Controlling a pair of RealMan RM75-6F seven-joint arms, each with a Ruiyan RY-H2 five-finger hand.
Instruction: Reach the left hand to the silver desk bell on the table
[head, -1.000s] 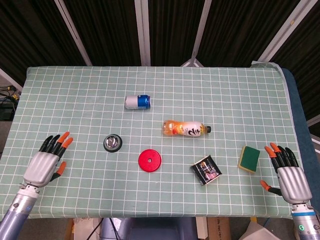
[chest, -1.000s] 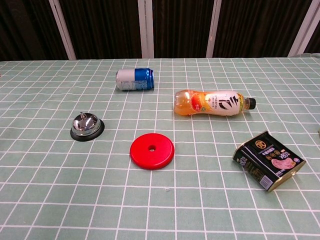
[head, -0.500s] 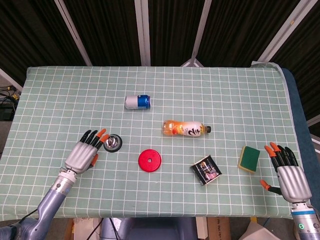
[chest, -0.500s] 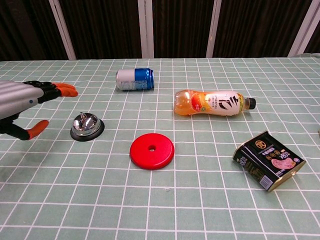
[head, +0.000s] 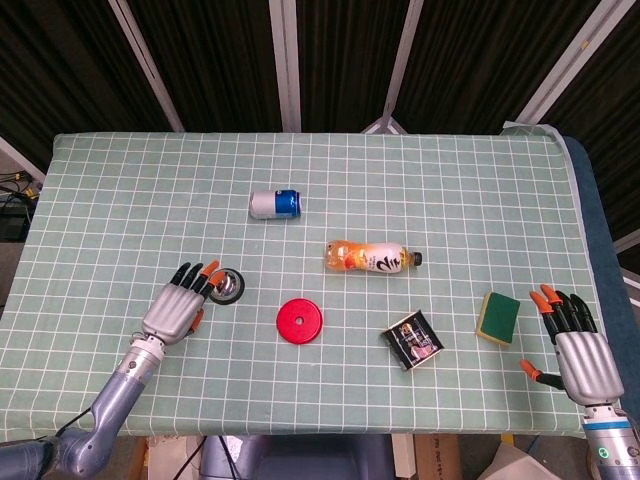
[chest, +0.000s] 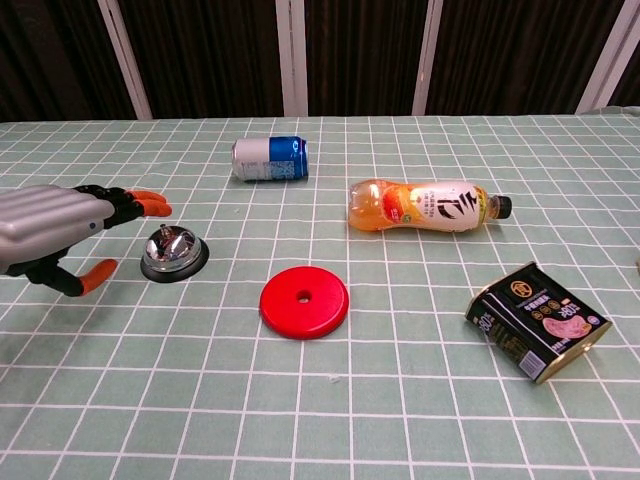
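The silver desk bell (head: 227, 287) (chest: 174, 253) with a black base sits on the checked cloth, left of centre. My left hand (head: 178, 307) (chest: 58, 232) hovers just to its left, fingers spread and empty; its orange fingertips (chest: 150, 203) reach over the bell's left edge, and I cannot tell whether they touch it. My right hand (head: 574, 350) rests open near the table's right front corner, empty; the chest view does not show it.
A red disc (head: 300, 321) lies right of the bell. Behind lie a blue-and-silver can (head: 275, 203) and an orange drink bottle (head: 372, 258). A black packet (head: 411, 341) and a green-yellow sponge (head: 497, 316) lie toward the right.
My left hand has moved from the table's left front edge rightward and forward to the bell. The right hand has barely moved.
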